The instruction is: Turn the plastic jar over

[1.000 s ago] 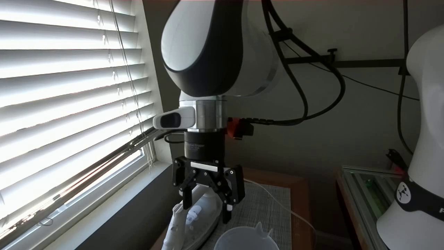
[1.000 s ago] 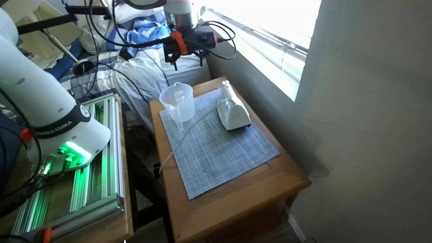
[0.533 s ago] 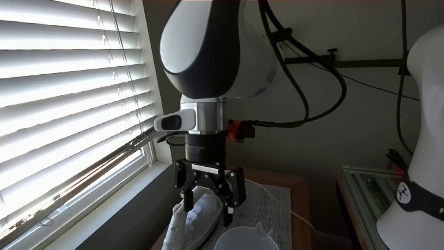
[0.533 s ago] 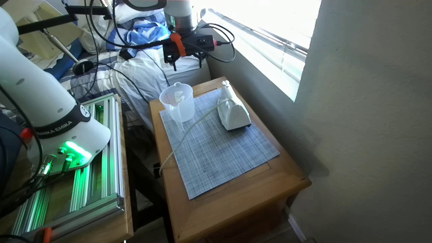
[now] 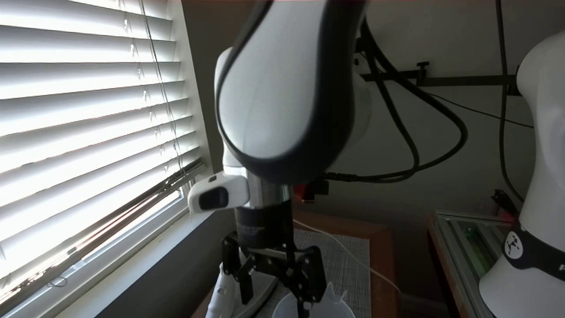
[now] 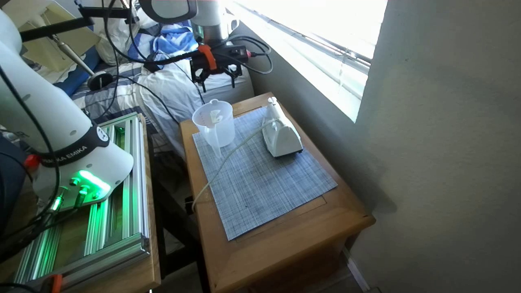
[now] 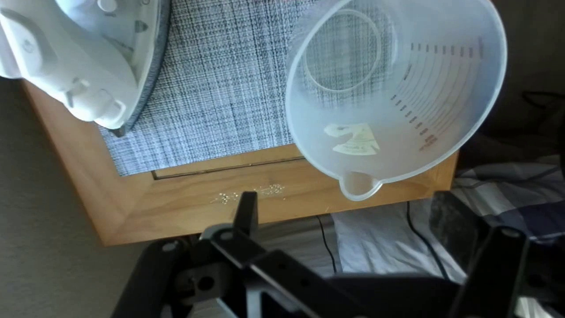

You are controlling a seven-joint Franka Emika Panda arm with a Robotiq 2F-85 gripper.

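The plastic jar is a wide translucent jug (image 6: 223, 126) with a pouring spout, a handle and printed measuring marks. It stands upright near the table's corner, mouth facing up. In the wrist view the jar (image 7: 423, 115) shows its inside and a pale paper label, its spout pointing toward my fingers. Only the rim of the jar (image 5: 333, 309) enters the bottom of an exterior view. My gripper (image 6: 219, 87) hangs higher than the rim, apart from it, on the bed side. Seen from the wrist, the gripper (image 7: 344, 198) is wide open, nothing between its fingers.
A white iron (image 6: 283, 136) rests on the grey mat (image 6: 264, 191) beside the jar, its cord (image 6: 228, 156) crossing the mat. The wooden table (image 6: 285, 252) stands against the wall below a window sill (image 5: 145, 260). A bed (image 6: 224, 91) lies beyond the table.
In the last half second my arm has come down and shifted, bringing the open gripper lower and closer to the jar. Jar and iron have stayed in place.
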